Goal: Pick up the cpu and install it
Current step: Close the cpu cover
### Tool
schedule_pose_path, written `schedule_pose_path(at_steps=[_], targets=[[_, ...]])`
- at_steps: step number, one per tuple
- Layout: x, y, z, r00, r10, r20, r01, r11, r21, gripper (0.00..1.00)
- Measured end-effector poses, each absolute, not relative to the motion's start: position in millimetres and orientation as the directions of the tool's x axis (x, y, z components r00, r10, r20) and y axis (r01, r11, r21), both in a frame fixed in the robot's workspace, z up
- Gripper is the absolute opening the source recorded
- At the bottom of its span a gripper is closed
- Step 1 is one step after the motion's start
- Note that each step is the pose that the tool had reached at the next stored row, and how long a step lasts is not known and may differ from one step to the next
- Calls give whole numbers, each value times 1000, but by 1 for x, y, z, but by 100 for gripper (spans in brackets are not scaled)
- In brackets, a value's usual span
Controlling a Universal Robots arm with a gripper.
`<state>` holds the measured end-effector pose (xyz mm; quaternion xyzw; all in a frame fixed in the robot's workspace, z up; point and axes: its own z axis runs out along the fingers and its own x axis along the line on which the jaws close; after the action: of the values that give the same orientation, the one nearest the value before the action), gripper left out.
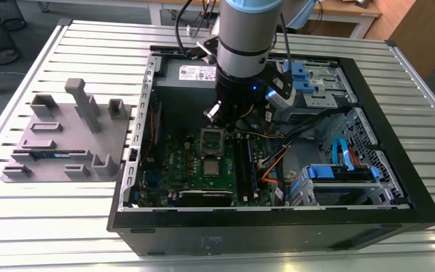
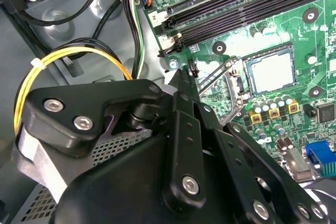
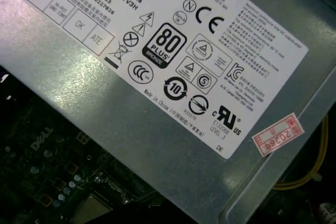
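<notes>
One arm, one tool: the gripper (image 1: pixel 226 116) hangs low inside the open computer case (image 1: pixel 410 195), just above the motherboard (image 1: pixel 186 164).
Grip state: closed, holding nothing. In the second wrist view the gripper (image 2: pixel 181 75) shows mostly as black linkage, and nothing can be seen held in it.
Nearest thing: the metal socket frame (image 1: pixel 211 139), swung up and standing open just below the tool; in the second wrist view the socket frame (image 2: pixel 222 76) is lifted clear of the socket.
Task piece: the cpu (image 1: pixel 211 168), a silvery square, lies flat on the board on the near side of the raised frame, apart from the gripper. In the second wrist view the cpu (image 2: pixel 270 71) looks to sit square inside the socket.
Step in hand: by my reading the chip is already placed and the install is at the securing stage, with the frame not yet down.
Next move calls for: a gentle, well-aimed touch at the frame and no sideways push on the chip.
Further out: the power supply (image 3: pixel 173 82) is close by the wrist, and a yellow cable (image 2: pixel 79 52) loops nearby.
Outside the case: a grey fixture (image 1: pixel 59 136) on the slatted table (image 1: pixel 74 226), to the exterior view's left, holds a memory stick (image 1: pixel 51 153).
</notes>
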<state>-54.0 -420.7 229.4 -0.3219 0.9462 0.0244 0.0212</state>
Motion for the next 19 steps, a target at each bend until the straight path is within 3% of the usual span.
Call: schedule_pose_path(at_steps=[19], targets=[[-55,-421,233,-756,-654,-39,-655,756,11,11]])
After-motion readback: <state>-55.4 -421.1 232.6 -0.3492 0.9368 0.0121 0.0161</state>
